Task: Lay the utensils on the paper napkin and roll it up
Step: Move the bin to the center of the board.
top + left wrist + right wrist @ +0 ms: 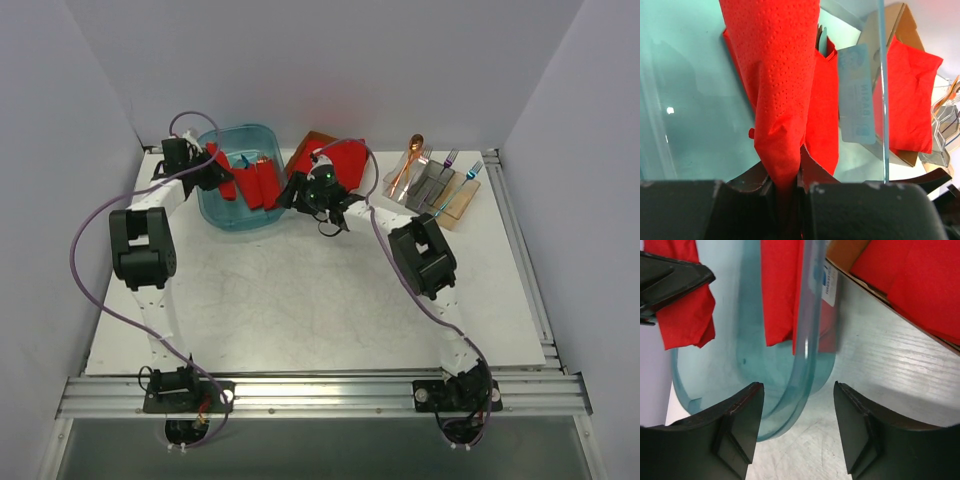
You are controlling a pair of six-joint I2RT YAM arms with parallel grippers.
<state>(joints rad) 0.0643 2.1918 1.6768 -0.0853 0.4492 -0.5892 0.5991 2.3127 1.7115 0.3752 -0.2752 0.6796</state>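
The utensils stand in a clear rack at the back right: an orange spoon (408,162), a purple fork (449,158) and a blue fork (470,172). Red paper napkins are in view. My left gripper (213,165) (787,172) is shut on a red rolled bundle (785,75) and holds it over the teal bin (238,215). My right gripper (293,190) (799,405) is open. Its fingers (740,415) stand either side of the bin's right rim (805,365) without touching it.
More red rolled bundles (258,182) lie inside the teal bin. A thick red napkin stack in brown cardboard (335,160) sits just right of the bin, behind my right wrist. The utensil rack (435,185) stands near the table's right rail.
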